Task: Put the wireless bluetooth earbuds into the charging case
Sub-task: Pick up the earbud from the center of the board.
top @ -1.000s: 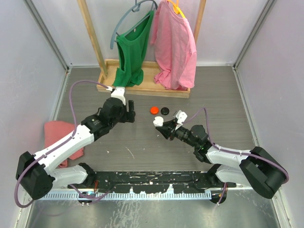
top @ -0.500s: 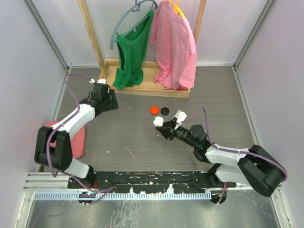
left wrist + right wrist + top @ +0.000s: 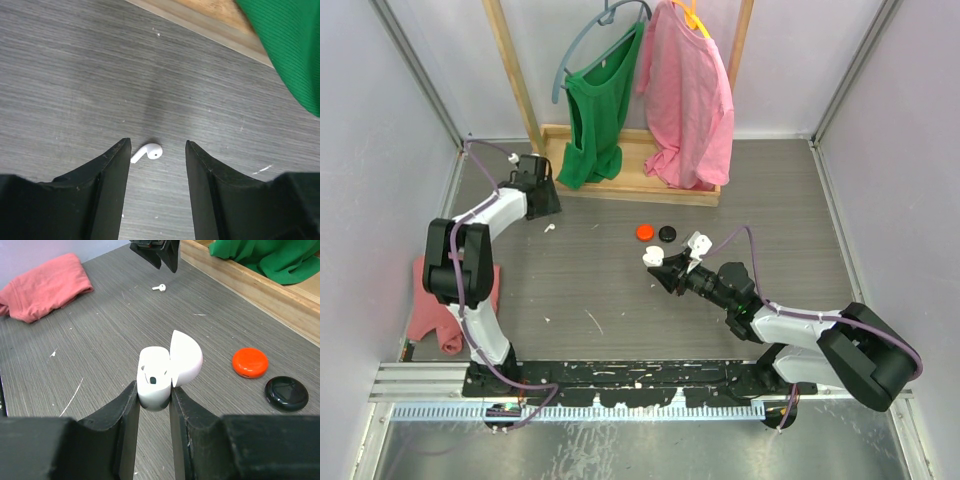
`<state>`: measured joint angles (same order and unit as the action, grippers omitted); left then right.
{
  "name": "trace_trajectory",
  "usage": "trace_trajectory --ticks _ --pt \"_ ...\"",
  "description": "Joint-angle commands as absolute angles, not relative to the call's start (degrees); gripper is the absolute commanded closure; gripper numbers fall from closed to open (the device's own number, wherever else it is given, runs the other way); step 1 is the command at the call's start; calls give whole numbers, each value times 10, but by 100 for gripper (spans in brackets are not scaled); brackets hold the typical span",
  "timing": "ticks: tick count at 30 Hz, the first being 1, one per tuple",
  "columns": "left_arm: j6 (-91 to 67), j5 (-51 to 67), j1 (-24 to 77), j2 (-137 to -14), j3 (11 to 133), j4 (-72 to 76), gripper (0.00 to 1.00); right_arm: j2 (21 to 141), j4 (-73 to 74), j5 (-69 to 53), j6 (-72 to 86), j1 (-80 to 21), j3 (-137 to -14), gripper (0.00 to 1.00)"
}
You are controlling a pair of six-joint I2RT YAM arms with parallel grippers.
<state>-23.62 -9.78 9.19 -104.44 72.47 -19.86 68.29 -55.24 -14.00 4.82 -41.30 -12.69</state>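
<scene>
Left pincer [image 3: 157, 144]: black fingers stand apart, nothing clamped, tips low over the grey wood-grain tabletop [image 3: 60, 75]. The small white plastic earbud with a short stem [image 3: 148, 152] lies flat on the table inside the gap, just past the tips and nearer this pincer's left-view finger [image 3: 107, 180] than the other. The stem end is almost at that finger's edge; contact cannot be made out. Its long axis runs roughly across the gap, stem toward the left-view finger, bulb toward the middle and tilted a little away from the pincer. A closing stroke would therefore meet it end-on, not across its sides. My judgement: the wrist wants turning or the bud may skid or pivot out. A green knit garment [image 3: 290, 45] hangs beyond the tips to the right, over a pale wooden base rail [image 3: 220, 20]. Further right, ahead and to the right of the right pincer's tips, an orange-red round puck [image 3: 250, 362] and a black round puck [image 3: 286, 392] sit side by side, close together. Right pincer [image 3: 153, 390]: clamped on the white glossy charging case [image 3: 155, 370], lid [image 3: 186, 357] hinged up, sockets facing the camera. The earbud lies well ahead of this pincer, up and left; the left arm is plainly the nearer, and the only one free.
</scene>
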Motion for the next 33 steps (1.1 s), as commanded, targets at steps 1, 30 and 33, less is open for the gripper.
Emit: trace_trajectory --ticks 1,30,33 --pt "-219 -94 87 -1079 774 -231 51 679 -585 -131 50 -416 -150 99" --pt "-231 -25 89 -1131 778 -329 76 680 -576 -136 52 -416 -156 99" --pt "-242 -9 95 -1112 752 -329 79 679 -576 -138 51 -416 -156 99"
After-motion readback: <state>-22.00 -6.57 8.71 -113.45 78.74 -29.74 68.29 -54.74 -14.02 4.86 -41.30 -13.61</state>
